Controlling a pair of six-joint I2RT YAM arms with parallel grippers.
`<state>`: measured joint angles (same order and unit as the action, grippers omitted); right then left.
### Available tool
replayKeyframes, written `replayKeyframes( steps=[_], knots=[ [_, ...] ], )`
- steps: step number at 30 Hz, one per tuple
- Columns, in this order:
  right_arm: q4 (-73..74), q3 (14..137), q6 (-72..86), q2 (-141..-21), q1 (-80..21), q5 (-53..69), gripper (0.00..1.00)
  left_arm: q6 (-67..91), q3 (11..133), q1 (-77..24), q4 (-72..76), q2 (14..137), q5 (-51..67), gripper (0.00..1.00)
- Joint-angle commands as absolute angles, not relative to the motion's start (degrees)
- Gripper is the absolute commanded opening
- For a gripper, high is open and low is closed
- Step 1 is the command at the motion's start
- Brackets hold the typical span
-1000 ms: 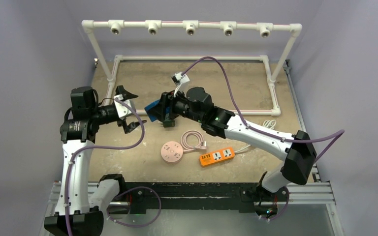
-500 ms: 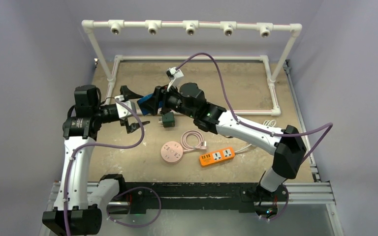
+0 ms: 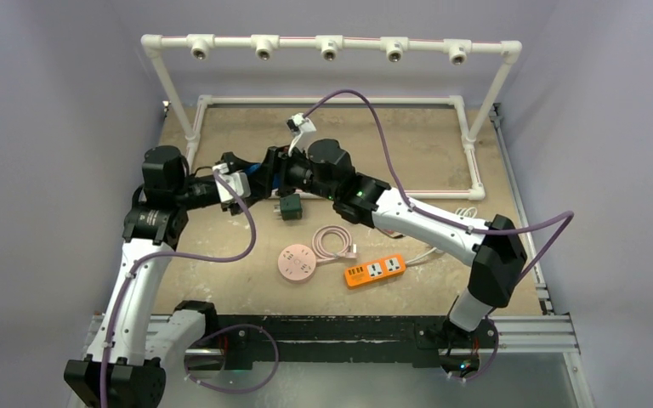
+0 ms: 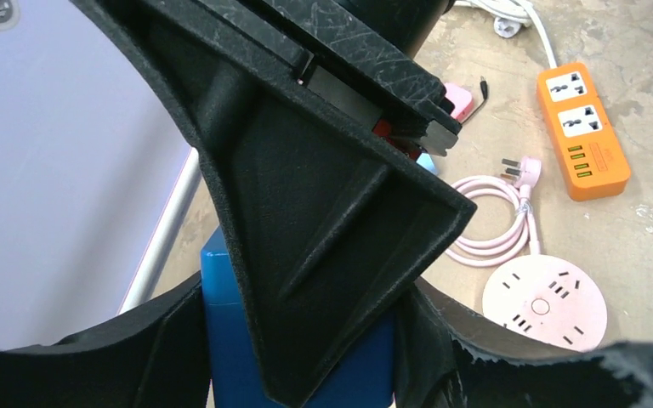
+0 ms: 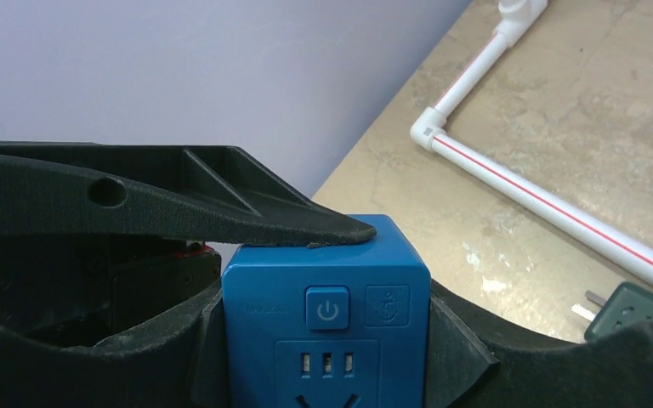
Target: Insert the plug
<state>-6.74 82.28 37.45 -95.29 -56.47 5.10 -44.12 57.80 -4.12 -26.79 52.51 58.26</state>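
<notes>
the dark green plastic plug (image 3: 289,206) lies on the tabletop (image 3: 391,144) just below the right gripper (image 3: 269,175), prongs toward it. that gripper pinches a blue cube-shaped socket block (image 5: 327,310). the left gripper (image 3: 240,182) straddles the block from the opposite side; whether it clamps, i cannot tell.

From my station I see plain lavender walls (image 3: 51,102) closing round a mottled tan bench (image 3: 408,144), a white pipe frame (image 3: 332,42) with five fittings standing along its far edge, a metal rail (image 3: 340,327) along the near edge, all under soft, even light.
</notes>
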Motion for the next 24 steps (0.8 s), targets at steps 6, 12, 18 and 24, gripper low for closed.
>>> replayKeyframes(
  steps=[6,12,18,24],
  knots=[
    [4.6,85.8,37.0,-90.3,-56.1,9.5,0.74,-48.2,58.8,-4.1,-28.4,52.1,56.3,0.0],
    [8.3,88.1,36.6,-90.2,-55.3,9.9,0.8,-50.6,58.6,-4.1,-29.7,51.6,55.6,0.0],
    [8.3,90.5,37.1,-92.6,-55.3,11.8,0.73,-51.6,58.1,-4.7,-29.9,50.9,56.0,0.0],
    [8.0,93.0,37.6,-95.5,-55.3,14.1,0.68,-51.5,57.6,-5.2,-30.0,50.7,56.7,0.0]
  ],
)
